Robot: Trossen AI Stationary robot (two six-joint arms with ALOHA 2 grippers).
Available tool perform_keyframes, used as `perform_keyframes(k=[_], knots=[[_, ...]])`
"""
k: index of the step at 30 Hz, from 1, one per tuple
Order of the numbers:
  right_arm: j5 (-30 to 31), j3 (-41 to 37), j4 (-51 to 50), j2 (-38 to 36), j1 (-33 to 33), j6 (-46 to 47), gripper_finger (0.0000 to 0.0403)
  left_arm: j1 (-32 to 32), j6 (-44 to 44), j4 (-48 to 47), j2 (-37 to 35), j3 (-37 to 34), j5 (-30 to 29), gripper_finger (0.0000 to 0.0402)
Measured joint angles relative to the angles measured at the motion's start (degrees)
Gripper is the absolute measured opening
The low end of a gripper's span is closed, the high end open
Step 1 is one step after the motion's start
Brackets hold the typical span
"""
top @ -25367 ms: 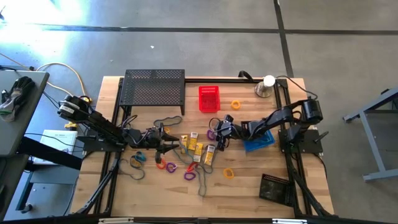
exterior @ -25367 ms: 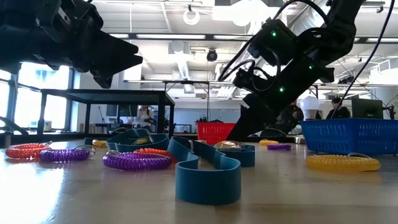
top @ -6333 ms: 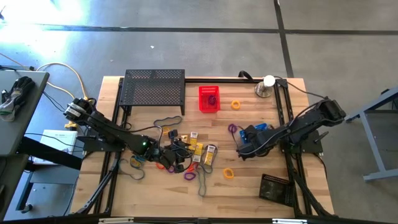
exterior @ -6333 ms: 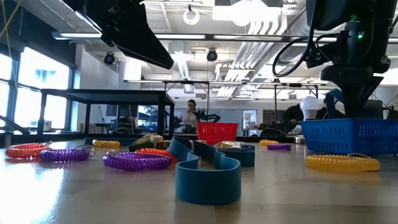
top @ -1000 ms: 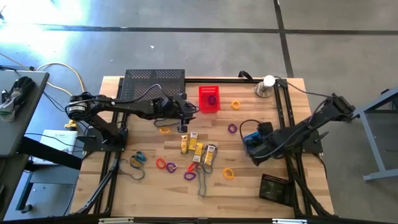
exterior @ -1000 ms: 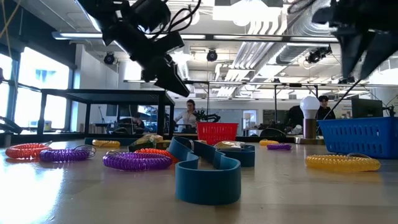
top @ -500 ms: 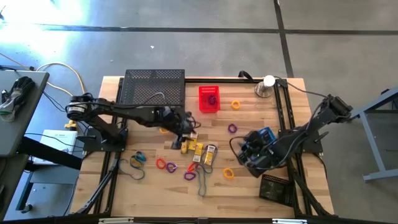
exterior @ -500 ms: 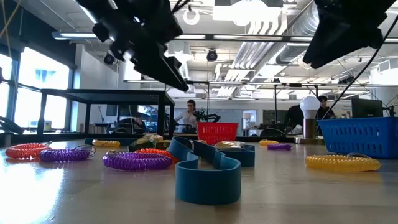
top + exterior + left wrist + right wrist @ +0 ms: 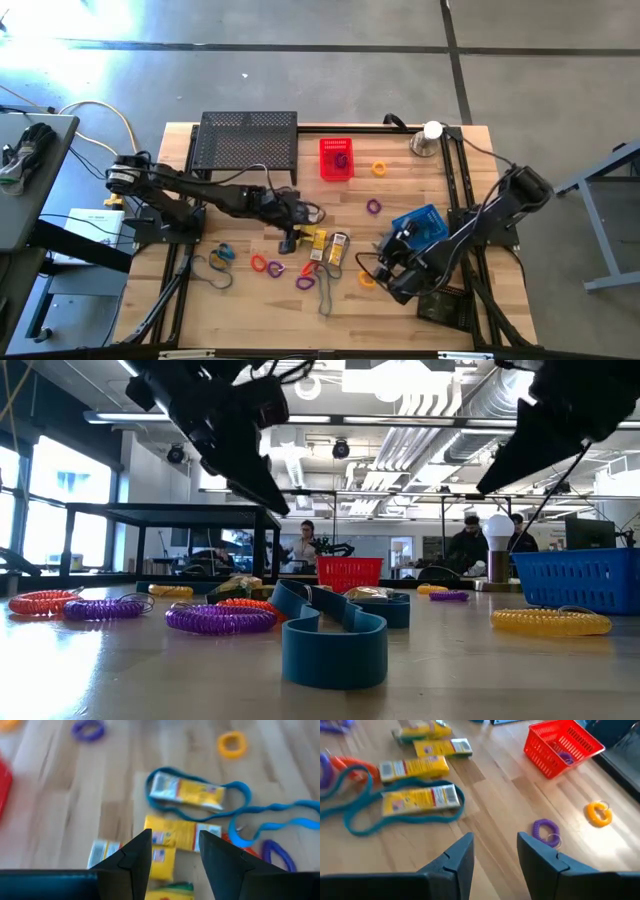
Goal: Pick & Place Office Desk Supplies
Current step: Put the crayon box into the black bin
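Left tool [image 9: 175, 851], fingers apart, empty: descend squarely astride yellow-and-white box [image 9: 182, 834] at 12 o'clock, avoiding blue band [image 9: 240, 815].

Bright overhead daylight, floor glare at upper left, left wrist view motion-blurred.

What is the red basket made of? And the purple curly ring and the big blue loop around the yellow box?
The red basket looks like hard plastic: its walls are an open grid with an even, slightly shiny colour. The purple curly ring looks like springy plastic coil, wound like a phone cord, with a small metal ring attached. The big blue loop looks like a flat, bendy rubber band, lying limp around the yellow box, probably card.
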Motion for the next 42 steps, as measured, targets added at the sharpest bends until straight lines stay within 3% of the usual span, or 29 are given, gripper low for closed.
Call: perform_keyframes(k=[3,15,22,28,37,42], knots=[[0.81,0.00,0.08,1.30,-0.13,-2.13,0.0137,0.00,-7.11,-0.92,0.00,0.00,-0.41,0.0158],[0.67,0.02,4.94,1.58,-2.74,-5.95,0.0137,1.91,-7.02,-2.27,0.00,0.00,-0.60,0.0161],[-1.94,0.02,8.15,1.58,-2.73,-6.21,0.0137,3.15,-6.96,-2.10,0.04,0.00,0.87,0.0229],[-1.70,0.02,8.13,1.58,-3.17,-7.35,0.0137,3.06,-12.45,-3.57,0.50,0.02,1.03,0.0275],[-1.39,0.02,8.11,1.58,-3.23,-11.16,0.0137,3.46,-26.54,-14.70,0.50,0.04,0.46,0.0278],[0.58,0.02,8.13,1.58,-3.43,-12.39,0.0137,3.45,-29.94,-17.95,0.50,0.02,-5.39,0.0278]])
